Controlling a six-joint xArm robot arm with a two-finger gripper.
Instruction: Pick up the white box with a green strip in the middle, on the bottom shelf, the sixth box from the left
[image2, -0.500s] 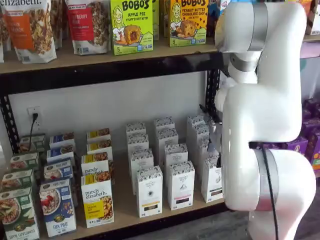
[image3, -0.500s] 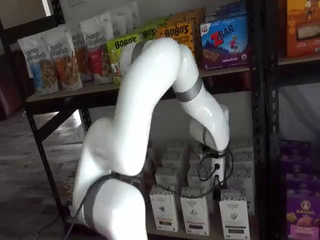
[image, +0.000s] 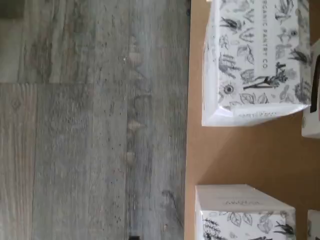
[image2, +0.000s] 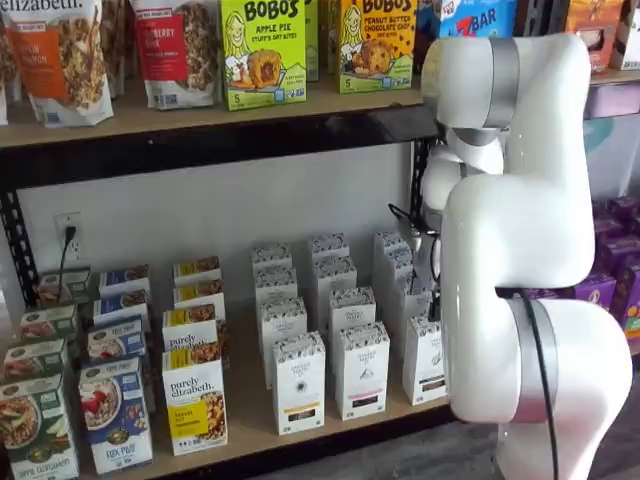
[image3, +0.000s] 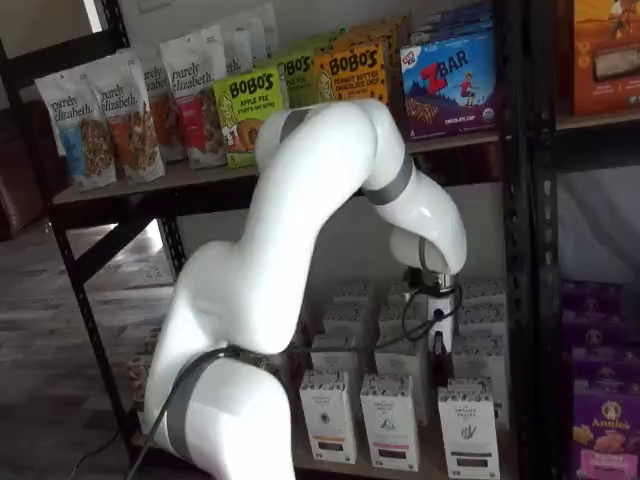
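The wrist view looks down past the front lip of the bottom shelf: grey plank floor on one side, tan board on the other, with two white botanical-print boxes and bare board between them. No gripper fingers show here.

In a shelf view, the white boxes stand in neat rows front to back, so each front box can be pulled out forward. The arm hides the end of the row.

In a shelf view, the gripper hangs above the white boxes, side-on, so I cannot tell its opening. The white box with a green strip stands at the front edge, below it, with narrow gaps either side.
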